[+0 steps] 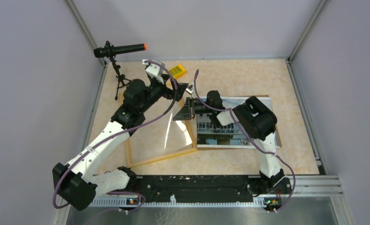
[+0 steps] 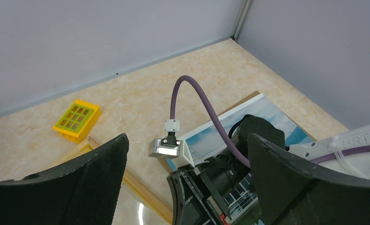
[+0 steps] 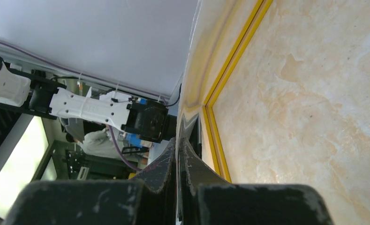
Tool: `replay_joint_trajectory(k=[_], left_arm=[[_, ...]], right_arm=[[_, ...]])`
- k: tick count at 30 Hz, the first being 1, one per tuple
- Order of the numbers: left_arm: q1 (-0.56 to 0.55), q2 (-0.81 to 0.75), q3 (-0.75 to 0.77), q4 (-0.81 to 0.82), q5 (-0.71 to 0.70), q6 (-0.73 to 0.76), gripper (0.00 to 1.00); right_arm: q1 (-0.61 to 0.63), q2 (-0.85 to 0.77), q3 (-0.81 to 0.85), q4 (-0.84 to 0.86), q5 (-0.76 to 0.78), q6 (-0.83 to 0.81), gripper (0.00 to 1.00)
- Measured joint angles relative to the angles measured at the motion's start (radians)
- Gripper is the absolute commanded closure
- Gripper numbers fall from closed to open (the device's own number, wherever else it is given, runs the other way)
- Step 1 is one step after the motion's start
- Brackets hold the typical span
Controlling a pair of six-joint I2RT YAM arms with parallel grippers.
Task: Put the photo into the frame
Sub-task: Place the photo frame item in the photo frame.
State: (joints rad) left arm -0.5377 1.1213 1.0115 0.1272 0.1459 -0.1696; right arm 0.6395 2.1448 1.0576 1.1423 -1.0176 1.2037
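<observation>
The frame (image 1: 162,157) of light wood lies flat on the table, left of centre. My right gripper (image 1: 185,112) is shut on the edge of a clear pane (image 1: 173,133) and holds it tilted up over the frame's right rail. In the right wrist view the gripper (image 3: 179,140) pinches the thin pane (image 3: 192,101) beside the yellow rails (image 3: 230,89). The photo (image 1: 220,133) lies face up on a brown board (image 1: 262,96) to the right, partly under the right arm. My left gripper (image 1: 182,90) is open and empty above the frame's far right corner; in its own view (image 2: 187,138) the photo (image 2: 272,110) shows beyond.
A small yellow block (image 1: 177,71) lies near the back wall and also shows in the left wrist view (image 2: 77,119). A black cylinder on a small tripod (image 1: 119,49) stands at the back left. Grey walls close in the table on three sides.
</observation>
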Motion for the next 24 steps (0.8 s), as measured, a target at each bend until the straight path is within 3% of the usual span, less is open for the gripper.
replay_joint_trajectory(k=[24], left_arm=[[0.0, 0.0, 0.0, 0.0, 0.003, 0.0, 0.01]], right_arm=[[-0.028, 0.059, 0.031, -0.029, 0.026, -0.018, 1.0]])
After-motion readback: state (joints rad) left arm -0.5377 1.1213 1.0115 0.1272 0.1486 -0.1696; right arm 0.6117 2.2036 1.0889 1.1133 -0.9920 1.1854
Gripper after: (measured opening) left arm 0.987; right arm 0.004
